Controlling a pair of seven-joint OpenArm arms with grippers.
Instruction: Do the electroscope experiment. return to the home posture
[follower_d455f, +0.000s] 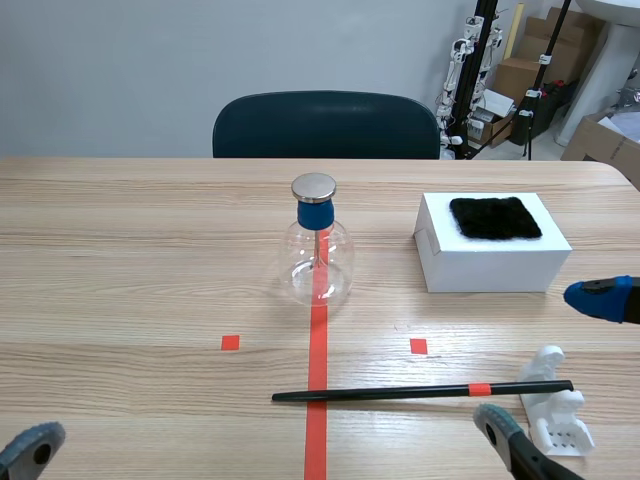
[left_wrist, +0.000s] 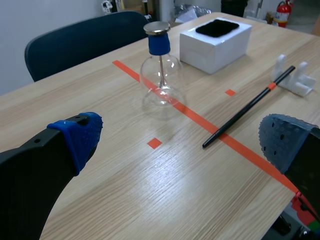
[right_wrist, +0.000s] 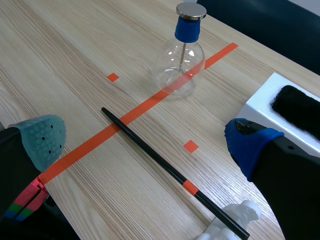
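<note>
While both arms sit low at the near edge of the surface (follower_d455f: 120, 260), the electroscope (follower_d455f: 320, 250) stands upright at its middle, well apart from the far edge. The left claw (left_wrist: 182, 140) and right claw (right_wrist: 145, 140) gape wide, holding nothing. The electroscope is clear glass with a blue collar and a metal cap.

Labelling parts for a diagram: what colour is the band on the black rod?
Orange-red; the band on the rod shows best in the right wrist view.
</note>
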